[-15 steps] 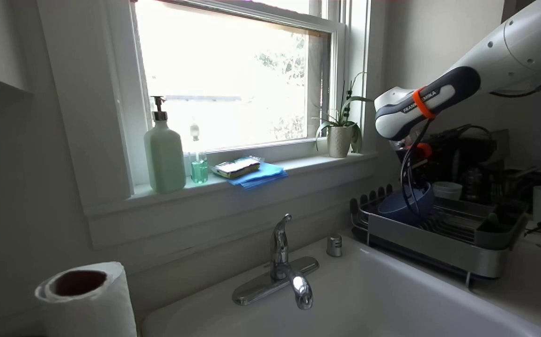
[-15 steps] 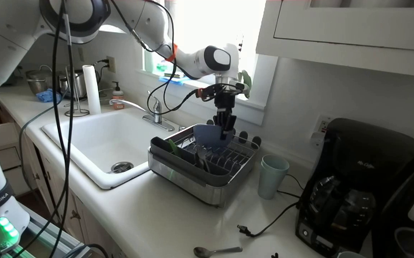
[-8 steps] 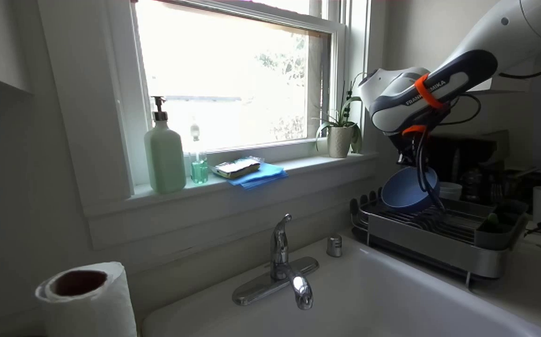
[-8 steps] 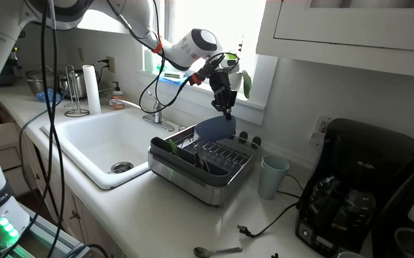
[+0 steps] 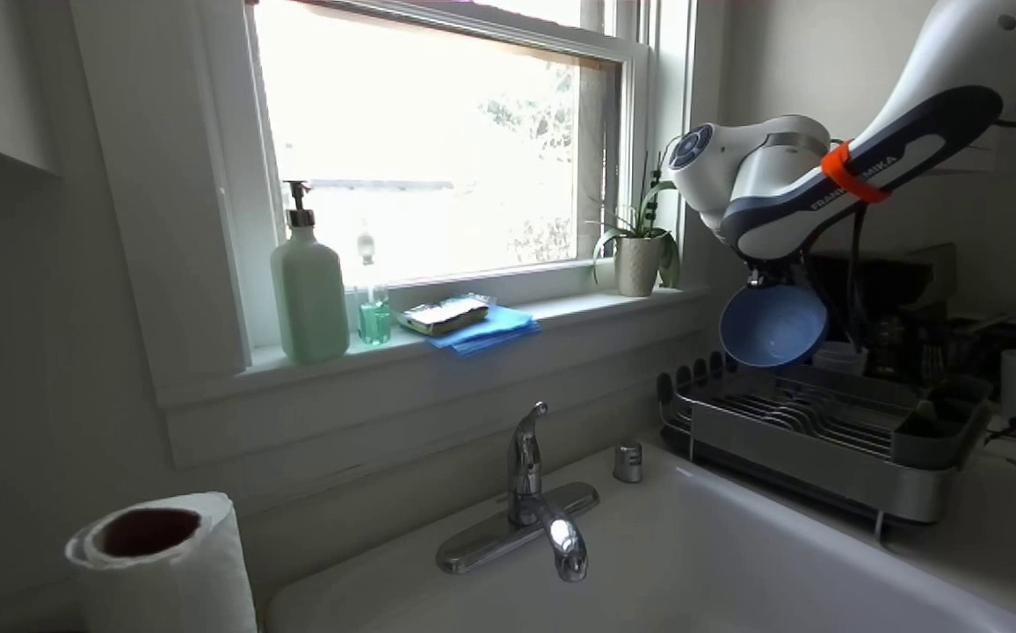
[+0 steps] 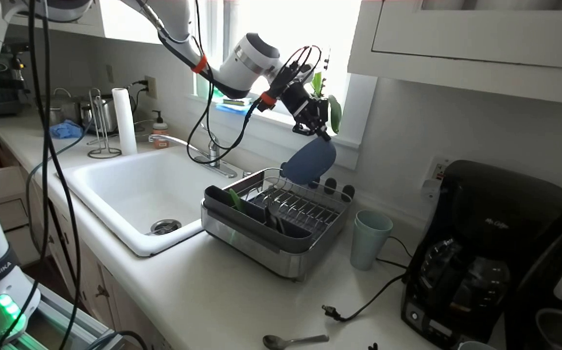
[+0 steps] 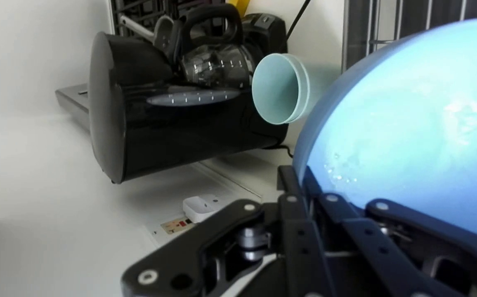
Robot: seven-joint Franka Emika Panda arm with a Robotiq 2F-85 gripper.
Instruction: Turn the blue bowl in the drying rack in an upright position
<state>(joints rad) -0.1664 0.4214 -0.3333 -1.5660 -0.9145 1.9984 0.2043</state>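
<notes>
Gripper (image 7: 300, 176) pinches the rim of the blue bowl (image 5: 773, 325), steeply tilted above the drying rack (image 5: 816, 457); the bowl looks light and stiff, perhaps slick if wet, so a deep rim hold should suit.

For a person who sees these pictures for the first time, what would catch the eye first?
Probably the blue bowl: the gripper pinches its rim and holds it tilted above the rack. After that, perhaps the bright window over the sink, and the black coffee maker at the right of an exterior view, on the counter.
</notes>
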